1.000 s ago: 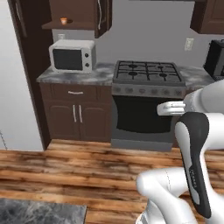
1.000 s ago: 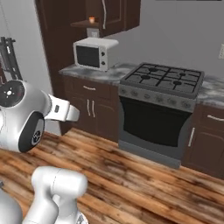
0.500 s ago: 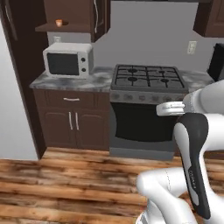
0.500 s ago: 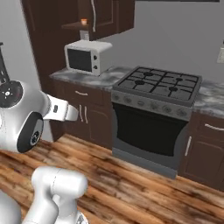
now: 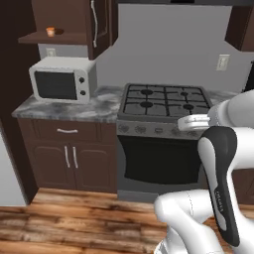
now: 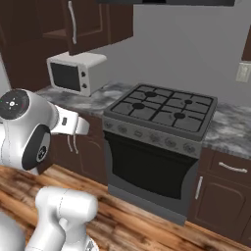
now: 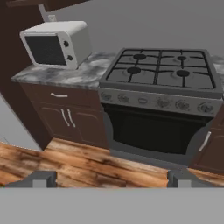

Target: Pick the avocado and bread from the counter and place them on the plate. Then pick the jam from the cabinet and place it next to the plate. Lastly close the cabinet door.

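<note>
My arm [image 5: 218, 183] is folded up close over my base, elbow bent, forearm [image 6: 29, 132] tucked in. My gripper [image 7: 111, 178] points forward and slightly down, its two fingertips [image 7: 41, 178] spread wide apart, nothing between them.

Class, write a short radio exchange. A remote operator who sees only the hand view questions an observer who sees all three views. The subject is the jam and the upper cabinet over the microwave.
Operator: My hand view gives me the microwave and the stove. Where is the jam?
Observer: In the left base view the jam sits on the exposed cabinet shelf, above the microwave.
Operator: Is the cabinet door shut?
Observer: No. The cabinet door stands open just right of that shelf, and its long silver handle runs vertically.
</note>
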Motion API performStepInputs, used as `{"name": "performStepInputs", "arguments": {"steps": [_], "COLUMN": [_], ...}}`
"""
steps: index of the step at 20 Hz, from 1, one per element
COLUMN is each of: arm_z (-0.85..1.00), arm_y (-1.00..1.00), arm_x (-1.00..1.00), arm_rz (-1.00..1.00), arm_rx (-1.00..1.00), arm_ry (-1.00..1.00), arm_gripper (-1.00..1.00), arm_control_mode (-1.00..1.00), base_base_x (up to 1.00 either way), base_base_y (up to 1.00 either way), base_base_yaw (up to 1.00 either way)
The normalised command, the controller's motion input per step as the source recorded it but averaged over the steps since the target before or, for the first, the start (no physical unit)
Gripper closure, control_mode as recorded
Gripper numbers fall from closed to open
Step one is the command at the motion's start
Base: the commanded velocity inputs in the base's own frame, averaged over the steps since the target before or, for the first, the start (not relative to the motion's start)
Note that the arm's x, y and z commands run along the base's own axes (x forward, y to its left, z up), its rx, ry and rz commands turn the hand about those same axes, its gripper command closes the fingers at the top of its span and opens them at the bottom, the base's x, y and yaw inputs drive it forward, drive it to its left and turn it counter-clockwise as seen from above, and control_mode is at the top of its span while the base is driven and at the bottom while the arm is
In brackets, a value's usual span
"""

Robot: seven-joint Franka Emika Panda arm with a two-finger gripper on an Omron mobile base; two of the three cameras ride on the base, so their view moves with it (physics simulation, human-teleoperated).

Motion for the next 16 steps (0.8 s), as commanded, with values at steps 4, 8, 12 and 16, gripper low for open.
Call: {"name": "performStepInputs", "arguments": {"steps": [4,8,12,16], "arm_z": [0.00,0.00,0.00,0.00], "arm_y": [0.00,0.00,0.00,0.00], "arm_x": [0.00,0.00,0.00,0.00], "arm_rz": [0.00,0.00,0.00,0.00], "arm_rx": [0.00,0.00,0.00,0.00], "arm_ry": [0.00,0.00,0.00,0.00], "arm_gripper": [-1.00,-1.00,-1.00,-1.00], "arm_control_mode": [1.00,1.00,1.00,1.00], "base_base_x": [0.60,0.76,0.82,0.61], "base_base_y": [-0.10,0.00,0.00,0.00], "base_base_yaw": [0.00,-0.03,0.00,0.00]}}
